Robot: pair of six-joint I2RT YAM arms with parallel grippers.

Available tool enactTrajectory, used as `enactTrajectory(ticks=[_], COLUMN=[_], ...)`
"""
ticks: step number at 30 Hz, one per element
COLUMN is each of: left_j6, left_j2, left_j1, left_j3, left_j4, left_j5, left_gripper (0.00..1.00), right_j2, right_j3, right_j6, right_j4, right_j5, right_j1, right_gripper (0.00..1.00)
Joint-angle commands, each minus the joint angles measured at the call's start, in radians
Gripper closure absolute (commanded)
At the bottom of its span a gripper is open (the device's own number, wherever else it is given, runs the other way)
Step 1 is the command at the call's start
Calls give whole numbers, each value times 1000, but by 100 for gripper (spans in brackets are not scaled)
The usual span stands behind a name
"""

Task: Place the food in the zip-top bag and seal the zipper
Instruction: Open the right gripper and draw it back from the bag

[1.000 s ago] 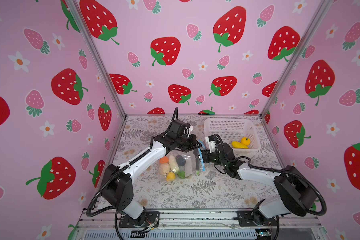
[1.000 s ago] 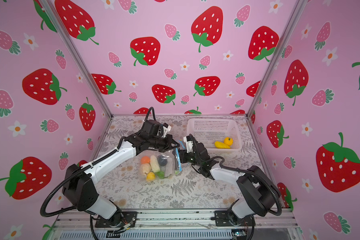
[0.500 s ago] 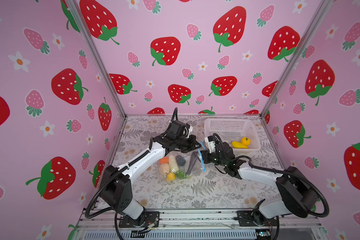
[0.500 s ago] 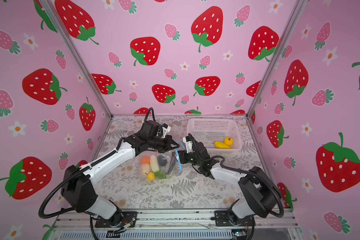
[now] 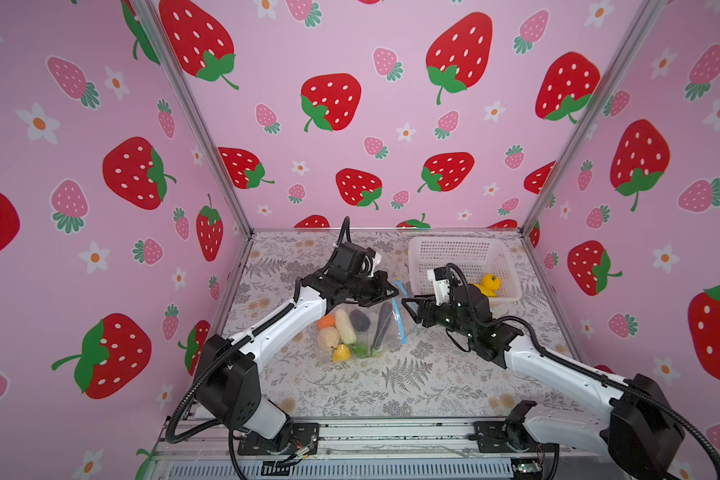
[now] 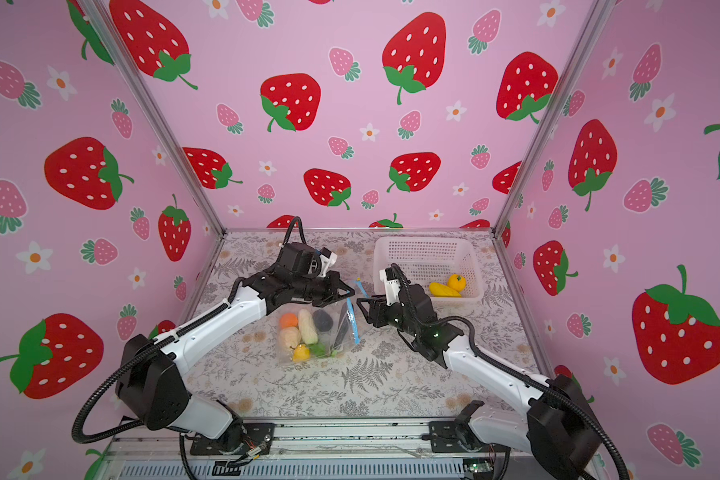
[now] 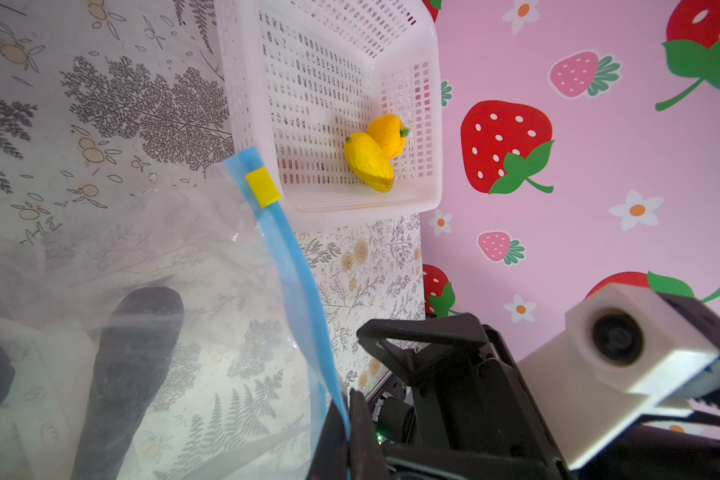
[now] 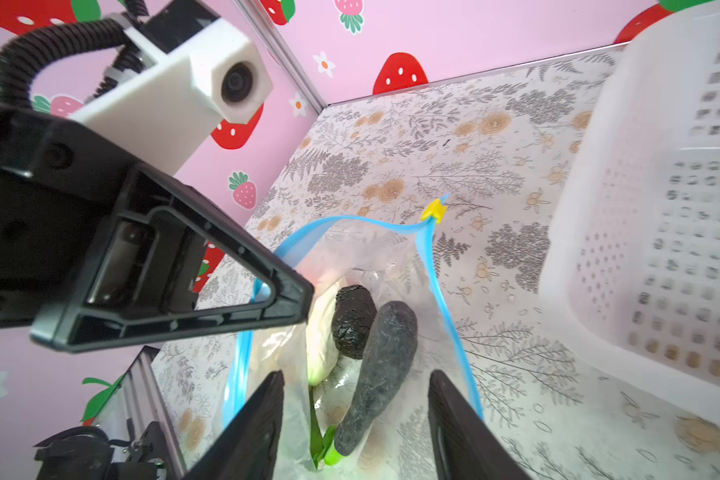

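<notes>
1. The left fingers (image 7: pixel 360 432) are clamped tight on the light-blue zipper (image 7: pixel 292 257) at one lip of the zip-top bag (image 5: pixel 385 332). They hold that lip up off the bench (image 5: pixel 391 382) so the mouth gapes. For this step they should hold steady, without pulling the bag sideways.
2. The bag lies mid-bench between the two arms. The food (image 5: pixel 341 332) already inside is bunched at the closed end: orange, white, beige, yellow, green and two dark pieces. The long dark piece (image 8: pixel 377 374) lies just inside the mouth.
3. The yellow slider (image 8: pixel 433 210) sits at the far end of the zipper, nearest the basket (image 5: pixel 454 249). The track is therefore open along its length. It has to wait until all the food is in.
4. The right fingers (image 8: pixel 258 424) stand about half open at the bag mouth and grip nothing. I judge the drop-off done, so they should back straight out, clear of the loose blue lip, rather than snag it.
5. Two yellow pieces (image 5: pixel 486 284) lie touching in the near right corner of the basket, not yet bagged. The right arm should fetch them next. It should approach from above, since the basket wall crowds them, and take one piece at a time.
</notes>
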Motion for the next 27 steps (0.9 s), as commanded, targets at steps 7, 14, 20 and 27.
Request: enactTrajectory(ticks=[7,14,20,27], left_j6=[5,10,16,23], left_j2=[-68,-81,-92,-106], left_j1=[16,24,45,47], left_j3=[-35,-64,-83,-96], left_j4=[2,17,24,30], left_j5=[1,11,34,43], left_gripper=[100,100,100,100], right_j2=[61,113,151,171], right_j3=[16,48,68,80], right_j6=[-6,-25,-1,23], right_j4=[-115,-136,-121,-102], right_j5=[-32,-75,-105,-124], right_j1=[-63,-75,-76,-74], right_gripper=[38,38,41,46])
